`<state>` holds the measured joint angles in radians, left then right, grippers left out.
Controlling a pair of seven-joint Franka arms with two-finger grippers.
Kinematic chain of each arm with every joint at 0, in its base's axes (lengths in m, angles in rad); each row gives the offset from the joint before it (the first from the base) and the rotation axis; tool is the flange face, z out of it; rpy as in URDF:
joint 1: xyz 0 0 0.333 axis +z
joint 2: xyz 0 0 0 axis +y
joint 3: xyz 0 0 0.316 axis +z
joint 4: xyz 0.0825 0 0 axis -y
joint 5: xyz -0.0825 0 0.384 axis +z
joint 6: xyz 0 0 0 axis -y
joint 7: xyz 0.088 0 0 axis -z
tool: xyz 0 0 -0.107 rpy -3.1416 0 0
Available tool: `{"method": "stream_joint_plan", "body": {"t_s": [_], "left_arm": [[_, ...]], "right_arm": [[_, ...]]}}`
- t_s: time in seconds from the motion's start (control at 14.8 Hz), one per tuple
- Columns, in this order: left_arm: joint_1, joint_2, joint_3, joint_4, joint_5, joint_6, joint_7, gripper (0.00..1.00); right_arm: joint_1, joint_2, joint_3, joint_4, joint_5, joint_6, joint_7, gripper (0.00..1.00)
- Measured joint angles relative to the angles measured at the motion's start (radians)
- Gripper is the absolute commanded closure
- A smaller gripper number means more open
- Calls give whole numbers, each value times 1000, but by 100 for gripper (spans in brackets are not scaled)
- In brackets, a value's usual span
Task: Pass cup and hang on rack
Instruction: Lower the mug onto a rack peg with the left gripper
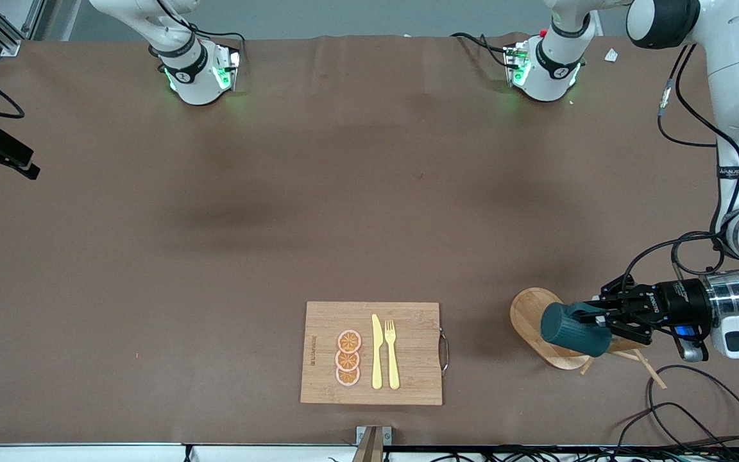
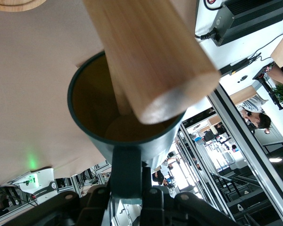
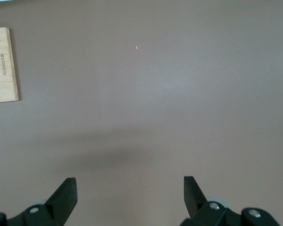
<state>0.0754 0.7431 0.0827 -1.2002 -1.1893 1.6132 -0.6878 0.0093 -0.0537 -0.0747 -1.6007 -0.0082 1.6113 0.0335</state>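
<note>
The dark teal cup (image 1: 571,330) hangs on its side over the rack (image 1: 532,316), a light wooden mug tree at the left arm's end of the table. My left gripper (image 1: 602,317) is shut on the cup's handle (image 2: 126,172). In the left wrist view, the rack's thick wooden post (image 2: 151,56) crosses in front of the cup's mouth (image 2: 87,113), whose inside is mustard yellow. Thin pegs (image 1: 653,374) stick out past the cup. My right gripper (image 3: 129,193) stands open over bare brown table with nothing between its fingers; the front view shows it at its left edge.
A bamboo cutting board (image 1: 408,321) with a yellow knife, a fork and orange slices lies near the table's front edge. Black cables (image 1: 684,410) trail by the rack. The board's corner (image 3: 2,66) shows in the right wrist view.
</note>
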Motion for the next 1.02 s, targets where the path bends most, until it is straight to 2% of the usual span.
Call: {"method": "stream_joint_plan", "body": {"t_s": [1.02], "left_arm": [[14,9,1,0,0,0,-1,93]], "right_arm": [[0,0,0,0,0,0,0,0]]}}
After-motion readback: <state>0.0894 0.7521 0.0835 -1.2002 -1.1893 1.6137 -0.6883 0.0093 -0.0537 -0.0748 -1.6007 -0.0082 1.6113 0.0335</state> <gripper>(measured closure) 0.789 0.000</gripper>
